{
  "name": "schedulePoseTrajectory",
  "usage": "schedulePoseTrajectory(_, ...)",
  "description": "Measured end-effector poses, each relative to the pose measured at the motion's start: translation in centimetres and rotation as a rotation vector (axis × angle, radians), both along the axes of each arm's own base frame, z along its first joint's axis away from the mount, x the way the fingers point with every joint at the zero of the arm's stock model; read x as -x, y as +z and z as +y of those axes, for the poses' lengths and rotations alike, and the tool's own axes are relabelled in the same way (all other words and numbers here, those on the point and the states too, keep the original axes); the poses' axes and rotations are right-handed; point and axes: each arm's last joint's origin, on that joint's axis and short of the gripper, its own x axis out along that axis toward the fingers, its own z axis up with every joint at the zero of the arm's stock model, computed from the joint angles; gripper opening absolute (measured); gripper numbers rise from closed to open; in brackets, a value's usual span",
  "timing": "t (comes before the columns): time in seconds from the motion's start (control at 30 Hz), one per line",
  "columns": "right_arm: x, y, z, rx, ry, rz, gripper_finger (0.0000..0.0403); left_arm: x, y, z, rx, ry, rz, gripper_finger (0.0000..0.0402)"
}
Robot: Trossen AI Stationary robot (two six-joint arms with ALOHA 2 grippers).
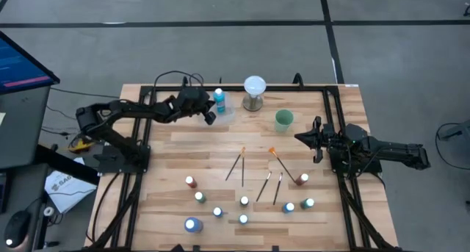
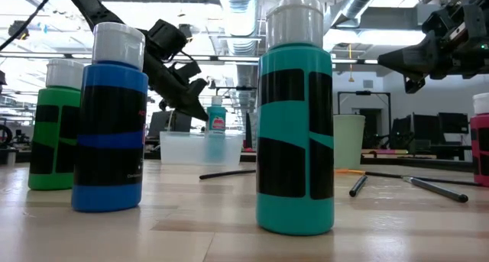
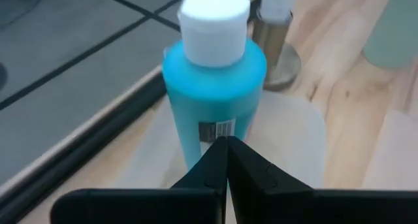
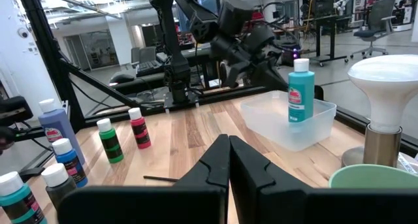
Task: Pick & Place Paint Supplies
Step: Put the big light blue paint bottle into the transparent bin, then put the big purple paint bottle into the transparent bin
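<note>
— How are the fingers of the left gripper (image 1: 211, 117) seen?

— They are pressed together with nothing held, just beside the teal bottle (image 1: 219, 100), which stands upright in the clear tray (image 1: 228, 111) at the far edge of the table (image 1: 169, 145). In the left wrist view the closed tips (image 3: 226, 152) are seen right in front of the bottle's (image 3: 213, 100) body, apart from it.

— And the right gripper (image 1: 299, 137)?

— Its fingers are likewise closed on nothing. It is held above the right side of the table, near the green cup (image 1: 284, 120).

— What is found around them?

— A white globe on a metal base (image 1: 254, 92) is placed just beside the tray. In the middle of the table the brushes (image 1: 235, 165) are scattered, lying flat. Nearer the front edge, the remaining paint bottles (image 1: 217, 211) are stood upright in a loose spread, well apart from both grippers. In the low view, much of the far table is blocked by a teal bottle (image 2: 295, 117) and a blue one (image 2: 111, 121) close to the camera.
</note>
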Motion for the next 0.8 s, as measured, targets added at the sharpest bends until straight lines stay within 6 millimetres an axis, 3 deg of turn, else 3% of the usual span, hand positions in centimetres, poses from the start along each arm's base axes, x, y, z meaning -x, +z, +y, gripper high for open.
schedulePoseTrajectory(0.47,0.0,0.0,0.0,0.0,0.0,0.0,0.0,0.5,1.6,0.9,-0.052,0.014,-0.101,0.0002)
schedulePoseTrajectory(0.63,0.0,0.0,0.0,-0.037,0.001,-0.01,0.0,1.5,5.6,-0.7,-0.055,-0.071,-0.263,0.0034)
schedulePoseTrajectory(0.8,0.0,0.6,0.0,-0.147,0.006,-0.08,0.0,3.6,11.0,-4.6,-0.004,-0.293,-0.516,0.01)
